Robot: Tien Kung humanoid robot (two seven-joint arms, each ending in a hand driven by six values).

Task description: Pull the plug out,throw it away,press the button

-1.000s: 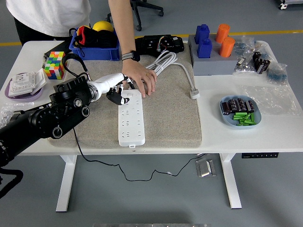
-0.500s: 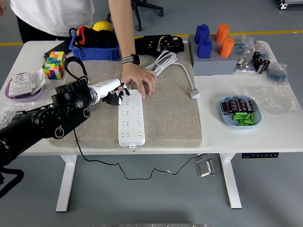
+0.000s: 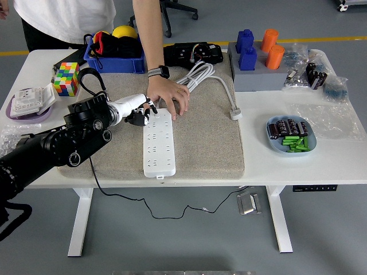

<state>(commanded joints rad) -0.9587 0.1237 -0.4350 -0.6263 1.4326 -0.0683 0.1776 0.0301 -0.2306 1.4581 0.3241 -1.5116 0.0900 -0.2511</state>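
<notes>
- White tabletop [image 3: 344,163] fills most of the frame, with a beige felt mat [image 3: 212,143] laid over its middle.
- Black left arm comes in from the lower left; its robot hand [image 3: 139,113] sits at the upper-left end of the power strip [image 3: 158,143], which lies lengthwise on the mat. From here I cannot tell whether its dark fingers are closed on anything; they are bunched close by the strip's top corner, and no plug shows clearly between them.
- A person's hand [image 3: 168,96] reaches down from the top of the frame and rests on the strip's far end, touching it just right of the robot hand, seemingly steadying it.
- White cable [image 3: 200,74] is coiled on the mat above and right of the strip, its plug end [image 3: 235,113] lying loose near the mat's right edge.
- To do this step well, I'd judge a finger should press straight down on the strip's button, while the strip is held flat so it does not shift with the press.
- Blue bin [image 3: 114,62] at upper left holds dark and red items and a yellow ball.
- Grey tray [image 3: 258,80] at upper right carries blue and orange blocks.
- Light blue dish [image 3: 274,141] at right holds dark pieces and green ones.
- Right arm is not visible.
</notes>
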